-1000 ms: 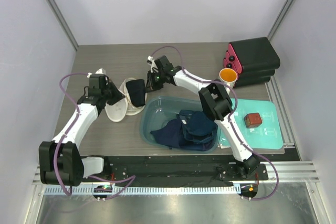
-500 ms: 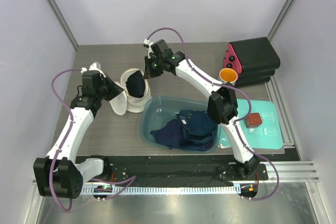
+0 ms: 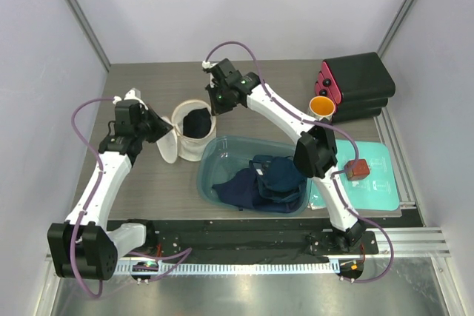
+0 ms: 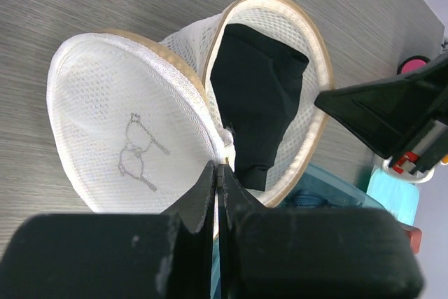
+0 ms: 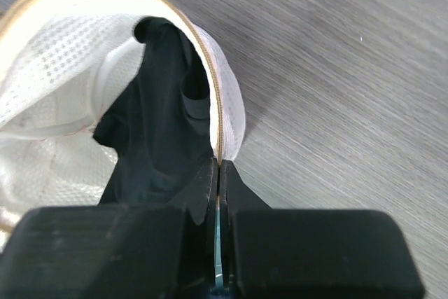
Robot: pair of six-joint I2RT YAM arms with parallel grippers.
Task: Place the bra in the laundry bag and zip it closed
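On a grey table (image 3: 148,79), seen from above, two robot arms reach in from the near edge toward a round mesh bag (image 3: 169,152) left of centre. Just right of the bag sits a blue basin (image 3: 211,152) holding navy clothes (image 3: 270,179).

The bag stands open with its mouth turned up, its round white lid hanging open beside the deep body. The lid carries a small glasses emblem (image 4: 140,159). The black bra (image 3: 196,121) lies inside the bag's body, its long axis running from the tan rim (image 5: 210,75) down toward the seam where lid and body meet. One end of it rises close to the rim.

The left claw (image 3: 164,135) is pinched shut on the bag at that seam, on the near left side. The right claw (image 3: 213,109) is pinched shut on the rim at the far right side. The bra therefore lies between the two claws, touching neither, and closer to the right one.

The bra looks placed, so zipping appears to remain. No zip pull can be made out, so which arm is nearer to it cannot be told.
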